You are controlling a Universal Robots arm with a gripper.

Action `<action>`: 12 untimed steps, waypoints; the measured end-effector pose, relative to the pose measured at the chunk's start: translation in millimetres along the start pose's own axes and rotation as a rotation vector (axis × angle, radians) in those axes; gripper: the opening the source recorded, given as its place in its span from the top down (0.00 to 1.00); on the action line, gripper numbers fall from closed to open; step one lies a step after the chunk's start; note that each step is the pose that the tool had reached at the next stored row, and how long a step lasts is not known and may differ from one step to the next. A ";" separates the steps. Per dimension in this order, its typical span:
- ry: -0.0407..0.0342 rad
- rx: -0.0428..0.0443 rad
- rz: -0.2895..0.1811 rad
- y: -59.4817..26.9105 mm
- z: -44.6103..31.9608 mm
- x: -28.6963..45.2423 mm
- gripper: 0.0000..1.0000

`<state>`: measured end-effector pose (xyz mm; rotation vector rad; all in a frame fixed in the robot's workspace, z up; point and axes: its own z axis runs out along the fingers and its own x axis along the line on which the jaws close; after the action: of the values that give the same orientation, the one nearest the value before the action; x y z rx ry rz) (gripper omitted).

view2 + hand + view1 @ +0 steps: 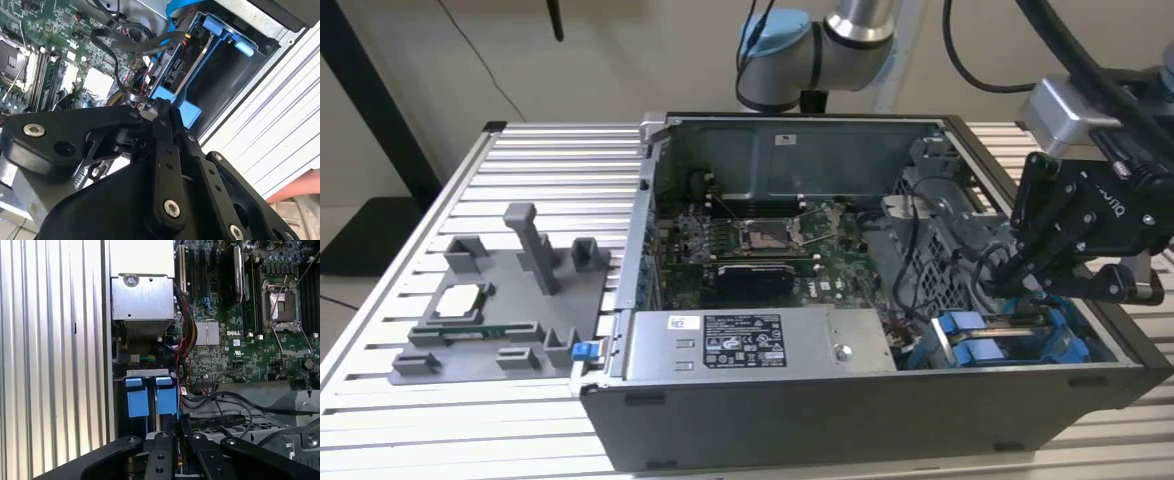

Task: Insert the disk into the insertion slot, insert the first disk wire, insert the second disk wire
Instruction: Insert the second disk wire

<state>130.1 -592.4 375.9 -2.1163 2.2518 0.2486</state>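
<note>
1. We found the pincer (160, 106) clamped on the end of a black flat wire (114, 65), over the corner of the open computer case (854, 400) at the exterior view's right.
2. We saw the disk (172, 75), framed in blue, seated in the insertion slot (210, 37), just beyond the pincer tips.
3. The clamped wire end sat just beside the disk's near end; we could not tell whether they touched.
4. The computer case stood on the slatted table (520, 160).
</note>
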 end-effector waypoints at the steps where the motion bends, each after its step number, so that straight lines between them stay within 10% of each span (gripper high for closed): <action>1: -0.0011 0.0097 -0.002 1.2 0.8 0.2 1.00; 6: -0.0052 0.0479 -0.007 5.6 4.3 1.3 1.00; 12: -0.0058 0.0524 -0.008 5.9 5.2 1.5 1.00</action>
<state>123.7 -592.8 371.1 -2.0956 2.2208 0.1930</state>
